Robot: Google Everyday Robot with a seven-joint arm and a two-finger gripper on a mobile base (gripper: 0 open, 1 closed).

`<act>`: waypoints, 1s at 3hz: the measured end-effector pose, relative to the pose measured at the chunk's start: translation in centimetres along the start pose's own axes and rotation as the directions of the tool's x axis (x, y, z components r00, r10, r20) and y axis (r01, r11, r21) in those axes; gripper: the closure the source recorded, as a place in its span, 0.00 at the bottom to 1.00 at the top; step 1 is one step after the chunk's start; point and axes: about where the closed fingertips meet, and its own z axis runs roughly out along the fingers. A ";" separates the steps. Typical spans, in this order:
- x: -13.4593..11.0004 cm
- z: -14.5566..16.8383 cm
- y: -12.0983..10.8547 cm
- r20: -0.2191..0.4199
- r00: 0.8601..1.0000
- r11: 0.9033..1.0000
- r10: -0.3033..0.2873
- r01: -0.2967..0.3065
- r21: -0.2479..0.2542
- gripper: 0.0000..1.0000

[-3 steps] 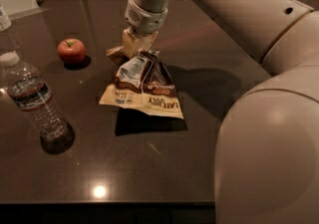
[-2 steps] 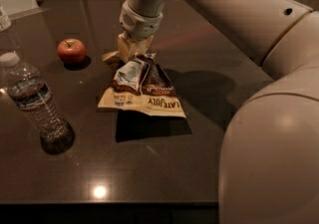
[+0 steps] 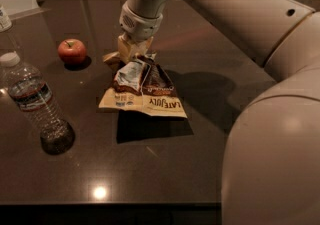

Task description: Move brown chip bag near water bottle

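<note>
The brown chip bag (image 3: 142, 89), dark brown with a cream band and "LATE JULY" lettering, hangs crumpled just above the dark table (image 3: 165, 169), casting a shadow below it. My gripper (image 3: 131, 55) is shut on the bag's upper edge, reaching down from the arm at the top centre. The water bottle (image 3: 36, 100), clear with a white cap and a dark label, stands upright at the left, well apart from the bag.
A red apple (image 3: 71, 51) sits on the table left of the gripper, behind the bottle. A pale object (image 3: 4, 18) shows at the far left edge. My robot's large arm body (image 3: 270, 134) fills the right side.
The gripper and the held bag have shifted slightly left toward the bottle. The bottle and apple have not moved.
</note>
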 end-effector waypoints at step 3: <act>0.8 -0.5 9.5 0.039 0.985 0.983 -0.166 0.168 -0.068 1.00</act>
